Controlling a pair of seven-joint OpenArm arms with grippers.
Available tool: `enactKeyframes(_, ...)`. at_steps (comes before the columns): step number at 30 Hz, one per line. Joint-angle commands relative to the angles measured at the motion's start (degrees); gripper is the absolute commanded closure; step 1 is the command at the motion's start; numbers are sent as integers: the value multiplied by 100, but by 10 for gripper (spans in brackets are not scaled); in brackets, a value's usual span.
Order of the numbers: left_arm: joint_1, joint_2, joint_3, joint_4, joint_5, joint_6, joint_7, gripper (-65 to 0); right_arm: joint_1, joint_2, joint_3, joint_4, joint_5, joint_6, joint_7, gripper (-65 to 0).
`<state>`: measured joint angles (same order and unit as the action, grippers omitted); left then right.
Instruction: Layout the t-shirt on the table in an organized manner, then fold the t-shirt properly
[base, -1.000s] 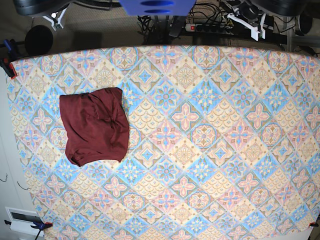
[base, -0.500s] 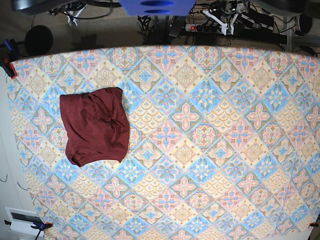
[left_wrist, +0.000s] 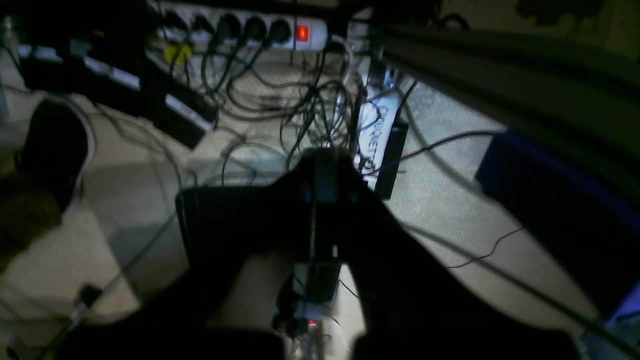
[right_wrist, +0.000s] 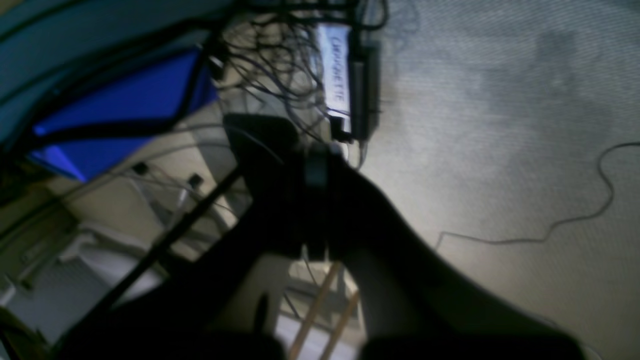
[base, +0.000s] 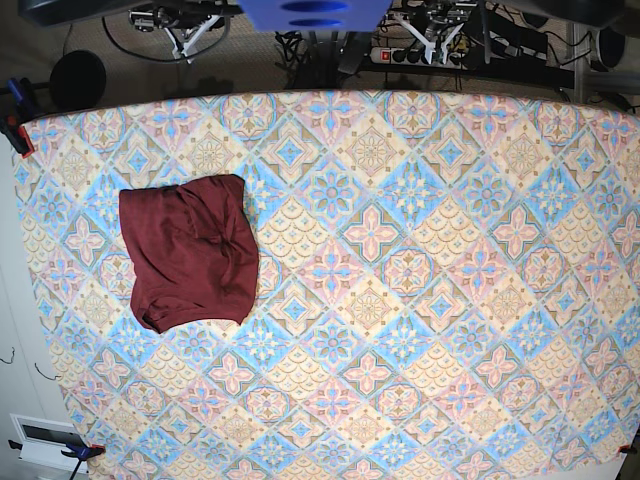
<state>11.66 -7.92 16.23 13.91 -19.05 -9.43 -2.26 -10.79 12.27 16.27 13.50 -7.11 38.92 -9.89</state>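
The dark maroon t-shirt (base: 190, 252) lies in a compact folded bundle on the left part of the patterned table (base: 420, 300), with some creases near its top right. Both grippers are off the table, beyond its far edge and over the floor. My left gripper (base: 432, 28) shows at the top right of the base view; in its wrist view the left gripper (left_wrist: 320, 157) is a dark silhouette with its jaws pressed together, holding nothing. My right gripper (base: 185, 30) is at the top left, and the right gripper (right_wrist: 316, 157) is likewise shut and empty. Neither is near the shirt.
Behind the table a power strip (left_wrist: 240, 27) with a lit red switch and tangled cables (left_wrist: 310, 110) lie on the floor. A blue robot base (base: 313, 12) sits at the top centre. Clamps (base: 15, 130) hold the cloth at the left corners.
Both grippers have swung inward along the far side of the table, toward the blue base. The t-shirt has not moved.
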Motion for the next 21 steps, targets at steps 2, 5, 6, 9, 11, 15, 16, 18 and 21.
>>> enactKeyframes(2,-1,6,245,20,19,-20,-86,0,2,105,21,9,30,-239,35,0)
enactKeyframes(5,-10,-3,614,20,10,-11,-112,0,11,96,21,9,39,-696,70,0)
enactKeyframes(6,-19,-3,685,20,10,-11,-112,0,11,96,21,-9,39,-863,97,0)
enactKeyframes(9,-89,-12,843,90,10,-11,-112,0,63,-142,21,-18,39,-1347,62,-2)
enactKeyframes(11,-107,-21,913,143,10,-11,-112,0,195,-273,21,-27,39,-1540,53,-26)
enactKeyframes(15,-124,-74,905,152,10,-11,-112,0,213,-317,21,-27,39,-1900,53,-77)
enactKeyframes(16,-124,-74,905,152,-7,-11,-112,0,213,-326,21,-27,39,-1953,53,-82)
enactKeyframes(18,-142,-74,887,152,-25,-11,-112,0,213,-326,21,-27,39,-1962,53,-80)
enactKeyframes(21,-221,-56,878,160,-34,-11,-112,0,213,-335,-5,-27,39,-1962,53,-69)
